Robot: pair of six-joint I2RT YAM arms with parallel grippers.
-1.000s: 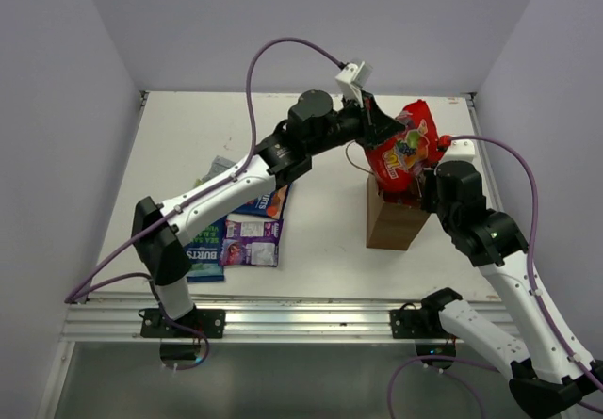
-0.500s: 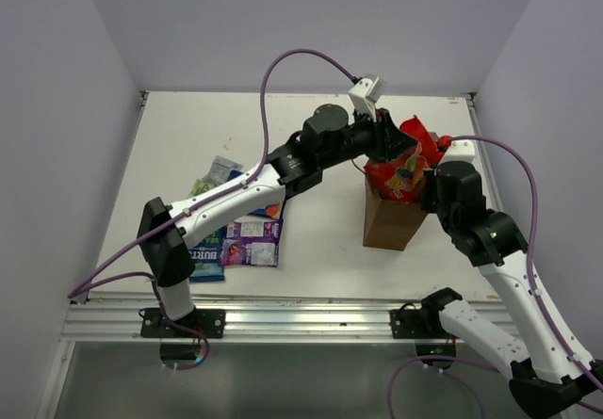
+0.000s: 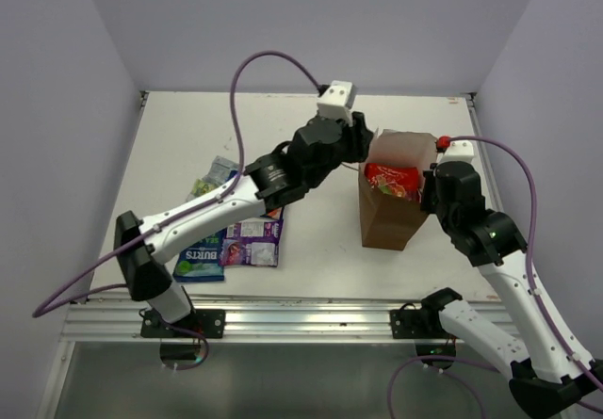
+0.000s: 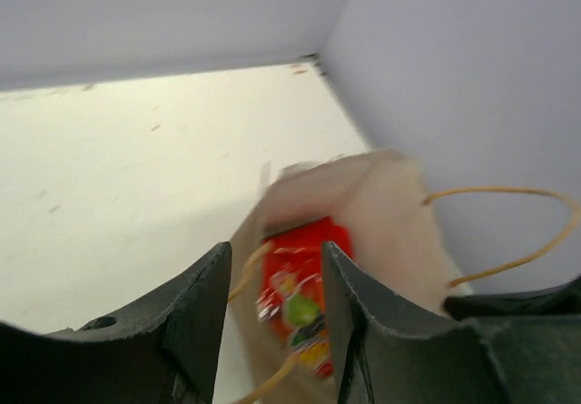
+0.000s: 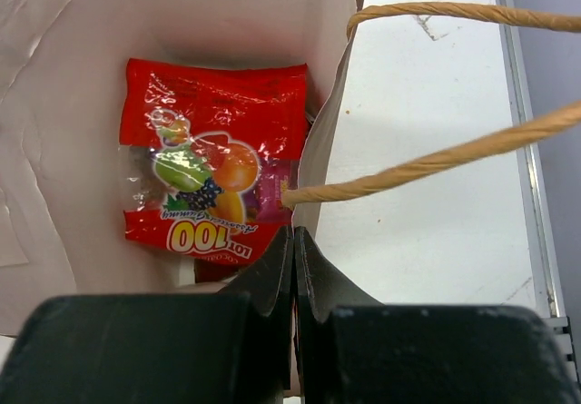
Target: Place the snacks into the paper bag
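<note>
The brown paper bag [image 3: 384,219] stands upright at the right of the table. A red fruit-print snack packet [image 3: 394,180] lies inside it, seen in the right wrist view against the pale inner wall [image 5: 54,104] as the red packet [image 5: 213,182]. My left gripper [image 3: 361,148] hovers just left of the bag's mouth, open, with nothing between its fingers [image 4: 349,304]; the red packet [image 4: 300,286] shows beyond them in the bag [image 4: 381,213]. My right gripper [image 5: 293,241] is shut on the bag's right wall beside a string handle [image 5: 427,163].
Further snack packets lie on the table beneath and around the left arm: a purple one [image 3: 252,240], a blue one [image 3: 201,254] and a green one [image 3: 215,172]. Grey walls close in the table on the left, back and right.
My left gripper has opened and let go of the red packet, which dropped into the bag. The left gripper has drawn back to the left of the bag. The right arm has not moved.
</note>
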